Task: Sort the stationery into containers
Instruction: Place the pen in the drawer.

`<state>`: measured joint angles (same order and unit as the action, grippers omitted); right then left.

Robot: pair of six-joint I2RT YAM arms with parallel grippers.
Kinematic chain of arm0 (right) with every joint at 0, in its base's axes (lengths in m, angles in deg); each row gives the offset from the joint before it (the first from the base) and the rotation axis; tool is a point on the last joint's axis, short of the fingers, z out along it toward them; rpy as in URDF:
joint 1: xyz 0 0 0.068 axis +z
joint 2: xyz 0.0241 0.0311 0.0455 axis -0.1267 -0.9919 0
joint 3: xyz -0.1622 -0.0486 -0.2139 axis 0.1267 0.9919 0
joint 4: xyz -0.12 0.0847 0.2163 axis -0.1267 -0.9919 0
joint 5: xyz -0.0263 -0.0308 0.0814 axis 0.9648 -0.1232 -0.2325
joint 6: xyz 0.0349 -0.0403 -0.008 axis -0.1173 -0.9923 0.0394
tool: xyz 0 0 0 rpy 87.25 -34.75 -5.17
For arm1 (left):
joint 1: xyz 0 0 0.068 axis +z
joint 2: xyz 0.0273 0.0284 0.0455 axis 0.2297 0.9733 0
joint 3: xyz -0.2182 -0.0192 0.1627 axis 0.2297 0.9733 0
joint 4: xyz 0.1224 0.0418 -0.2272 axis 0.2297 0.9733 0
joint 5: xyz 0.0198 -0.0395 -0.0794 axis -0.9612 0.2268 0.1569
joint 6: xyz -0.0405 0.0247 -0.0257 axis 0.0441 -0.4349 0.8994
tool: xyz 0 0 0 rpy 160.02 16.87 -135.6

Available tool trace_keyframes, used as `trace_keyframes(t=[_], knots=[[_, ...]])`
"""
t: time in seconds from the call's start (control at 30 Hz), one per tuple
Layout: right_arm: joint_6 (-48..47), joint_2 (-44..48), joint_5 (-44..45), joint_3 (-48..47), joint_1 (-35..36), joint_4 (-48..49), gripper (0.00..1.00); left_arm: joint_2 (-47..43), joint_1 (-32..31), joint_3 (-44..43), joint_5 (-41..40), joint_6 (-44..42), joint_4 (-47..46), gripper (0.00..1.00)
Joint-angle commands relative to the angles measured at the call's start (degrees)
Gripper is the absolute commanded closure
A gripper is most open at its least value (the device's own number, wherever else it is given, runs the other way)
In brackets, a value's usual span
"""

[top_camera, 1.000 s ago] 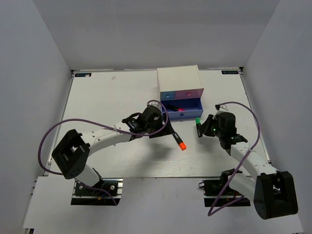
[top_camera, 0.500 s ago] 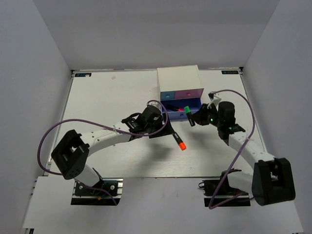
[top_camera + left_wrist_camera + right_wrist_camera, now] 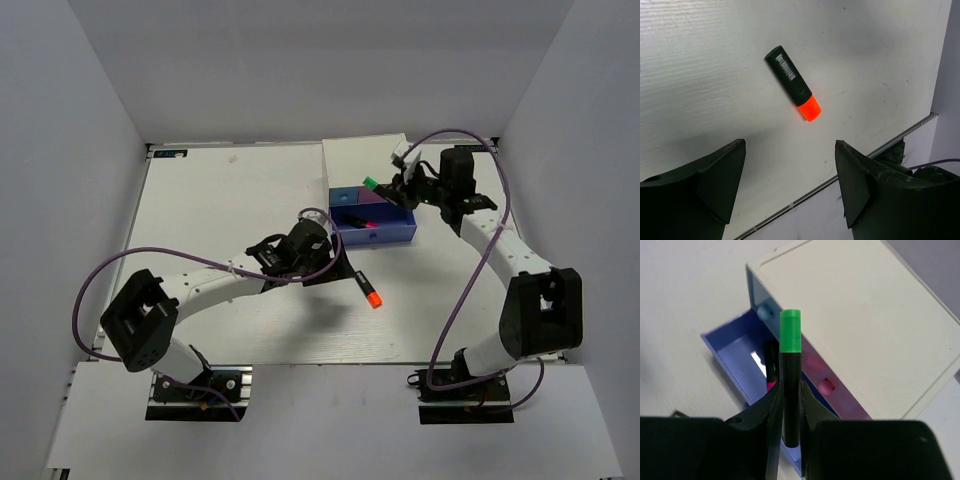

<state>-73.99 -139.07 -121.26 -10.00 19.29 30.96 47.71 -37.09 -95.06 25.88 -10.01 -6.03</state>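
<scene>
My right gripper [image 3: 386, 191] is shut on a black highlighter with a green cap [image 3: 790, 330]. It holds it in the air over the pulled-out blue-violet drawer [image 3: 725, 357] and the front of the white cabinet [image 3: 365, 158]. A pink-capped highlighter [image 3: 357, 221] lies inside that drawer. The light blue drawer [image 3: 345, 196] and the pink drawer [image 3: 822, 382] are pushed in. An orange-capped highlighter [image 3: 792, 82] lies on the table. My left gripper [image 3: 790, 144] is open just beside it, with nothing between its fingers.
White walls close in the table [image 3: 220, 200] on the left, back and right. A metal strip [image 3: 880, 150] marks the table's near edge, close to the orange-capped highlighter. Purple cables loop off both arms.
My right gripper has carried the green-capped highlighter from right of the drawer, up and back, to over the open drawer and cabinet front. The left arm has barely moved.
</scene>
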Motion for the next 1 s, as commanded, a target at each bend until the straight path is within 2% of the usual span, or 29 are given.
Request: trace_keyframes(t=[0.0,0.13,0.23,0.33,0.37,0.5,0.63,0.7,0.8,0.83,0.9,0.93,0.97], knots=[[-21.7,-1.0,-4.9,-2.1,0.1,-8.9,0.97,-2.7,-0.2,0.8,-0.6,0.3,0.2,0.18],[-31.5,-3.0,-5.2,-3.8,-0.2,-12.5,0.97,-2.7,-0.2,0.8,-0.6,0.3,0.2,0.18],[-35.1,-5.5,-5.2,-5.5,-0.1,-14.5,0.97,-2.7,0.4,0.8,0.5,0.3,-0.3,0.18],[-36.6,-7.5,-3.9,-5.8,0.1,-14.7,0.88,-1.6,0.4,0.2,1.1,0.3,-0.8,0.18],[-36.6,-8.1,-3.8,-6.2,0.3,-14.5,0.79,-0.7,0.4,-0.5,1.6,0.3,-0.8,0.18],[-36.6,-10.1,-3.4,-7.1,0.4,-15.3,0.61,3.7,0.4,-4.8,2.3,-0.2,2.0,0.17],[-35.9,-8.9,-4.0,-6.2,0.1,-15.4,0.54,6.5,-0.2,-7.9,2.9,-0.8,4.0,0.17],[-35.9,-8.2,-4.6,-5.1,0.0,-15.4,0.54,7.7,-0.2,-8.7,3.4,-1.3,4.0,0.16],[-30.3,-5.3,-5.4,-4.1,-0.3,-14.3,0.54,9.1,-0.2,-9.9,3.4,-2.4,4.0,0.16],[-28.3,-4.6,-5.4,-3.7,-0.3,-13.6,0.58,9.9,-0.2,-10.4,4.0,-2.4,4.0,0.16],[-18.2,-1.7,-5.3,-1.5,-1.0,-10.7,0.66,10.7,-0.2,-11.2,4.0,-2.4,4.0,0.16],[-15.6,-0.9,-5.2,-0.7,-1.2,-8.5,0.74,11.4,-0.2,-12.7,4.0,-2.4,5.6,0.17],[-7.9,-0.1,-4.2,1.1,-1.4,-5.8,0.78,12.7,-0.2,-13.7,4.0,-1.9,6.9,0.17]])
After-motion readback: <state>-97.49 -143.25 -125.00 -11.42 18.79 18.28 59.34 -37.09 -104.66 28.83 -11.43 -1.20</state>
